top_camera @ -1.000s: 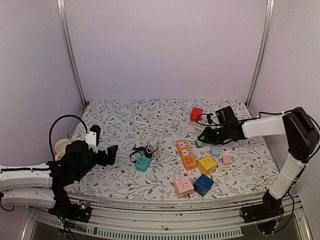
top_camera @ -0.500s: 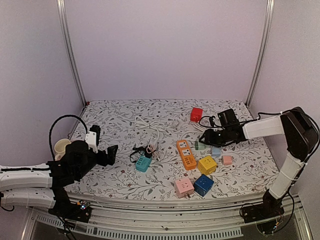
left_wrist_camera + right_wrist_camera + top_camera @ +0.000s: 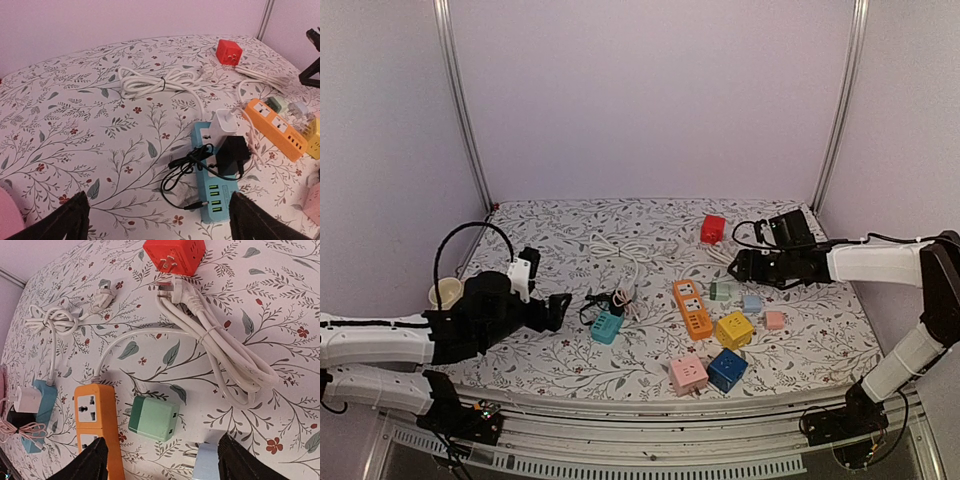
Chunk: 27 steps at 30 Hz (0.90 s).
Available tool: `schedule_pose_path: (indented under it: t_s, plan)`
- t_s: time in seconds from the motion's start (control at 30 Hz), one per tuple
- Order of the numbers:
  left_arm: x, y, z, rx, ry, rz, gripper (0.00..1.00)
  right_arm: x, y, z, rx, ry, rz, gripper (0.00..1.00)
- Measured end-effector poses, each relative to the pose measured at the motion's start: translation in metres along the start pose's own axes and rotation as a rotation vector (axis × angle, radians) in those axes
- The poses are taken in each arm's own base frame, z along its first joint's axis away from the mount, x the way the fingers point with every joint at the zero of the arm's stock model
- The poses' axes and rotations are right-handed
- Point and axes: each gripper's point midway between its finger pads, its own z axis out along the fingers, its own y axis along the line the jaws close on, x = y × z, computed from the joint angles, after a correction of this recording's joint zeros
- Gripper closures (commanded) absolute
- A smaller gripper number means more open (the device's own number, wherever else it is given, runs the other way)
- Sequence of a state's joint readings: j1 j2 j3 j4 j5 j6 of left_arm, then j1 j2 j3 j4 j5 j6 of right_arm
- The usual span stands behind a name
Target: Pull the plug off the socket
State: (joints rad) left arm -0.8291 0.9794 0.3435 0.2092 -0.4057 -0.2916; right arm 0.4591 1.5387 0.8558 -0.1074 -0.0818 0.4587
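A green plug [image 3: 154,418] lies on its side on the table, its prongs bare and pointing at the orange socket strip [image 3: 95,415], just apart from it. My right gripper [image 3: 160,460] hovers over it, open, with nothing between its fingers [image 3: 92,460]. From above, the green plug [image 3: 723,291] sits between the orange strip [image 3: 692,308] and my right gripper [image 3: 735,268]. My left gripper [image 3: 160,222] is open and empty, facing a blue socket strip [image 3: 215,182] that holds a white plug [image 3: 225,121] and a black plug [image 3: 232,150].
A red cube adapter [image 3: 713,228] and a bundled white cable [image 3: 220,350] lie at the back right. Yellow [image 3: 733,329], blue [image 3: 727,369] and pink [image 3: 688,373] cube sockets stand near the front edge. A light blue adapter [image 3: 751,302] lies beside the green plug. A cup [image 3: 445,293] stands far left.
My right gripper has opened and let go of the green plug, which now rests beside the orange strip. My left arm has moved right, toward the blue strip.
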Motion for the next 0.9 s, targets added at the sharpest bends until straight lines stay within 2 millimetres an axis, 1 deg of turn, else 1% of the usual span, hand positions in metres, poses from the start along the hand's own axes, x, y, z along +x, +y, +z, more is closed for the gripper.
schedule_pose_path:
  t_s: [0.03,0.17,0.3,0.4,0.47,0.57,0.73,0.77,0.8,0.9]
  plan:
    - [-0.003,-0.005,0.002,0.015,0.006,0.001,0.03,-0.001,0.002,-0.004,-0.002,-0.009,-0.002,0.18]
    - [-0.031,-0.028,0.015,0.075,0.015,0.002,0.05,-0.005,0.009,-0.019,-0.010,-0.045,-0.021,0.15]
    - [-0.058,-0.053,0.034,0.119,0.044,0.008,0.05,-0.003,0.010,-0.031,-0.005,-0.059,-0.025,0.08]
    - [-0.068,-0.069,0.050,0.130,0.090,0.018,0.05,-0.002,0.009,-0.038,-0.002,-0.066,-0.022,0.02]
    - [-0.069,-0.080,0.061,0.137,0.132,0.031,0.05,-0.003,0.009,-0.043,-0.004,-0.075,-0.021,0.01]
    - [-0.064,-0.097,0.074,0.149,0.192,0.056,0.07,-0.005,0.010,-0.048,-0.005,-0.090,-0.022,0.01]
    - [-0.057,-0.117,0.095,0.146,0.273,0.089,0.10,-0.003,0.011,-0.053,-0.008,-0.096,-0.020,0.01]
    - [-0.050,-0.124,0.111,0.131,0.315,0.109,0.12,-0.001,0.009,-0.054,-0.005,-0.093,-0.018,0.01]
    - [-0.049,-0.125,0.111,0.131,0.318,0.110,0.13,-0.001,0.009,-0.054,-0.005,-0.093,-0.018,0.01]
    - [-0.035,-0.124,0.121,0.104,0.368,0.135,0.19,0.002,0.008,-0.054,-0.003,-0.088,-0.018,0.01]
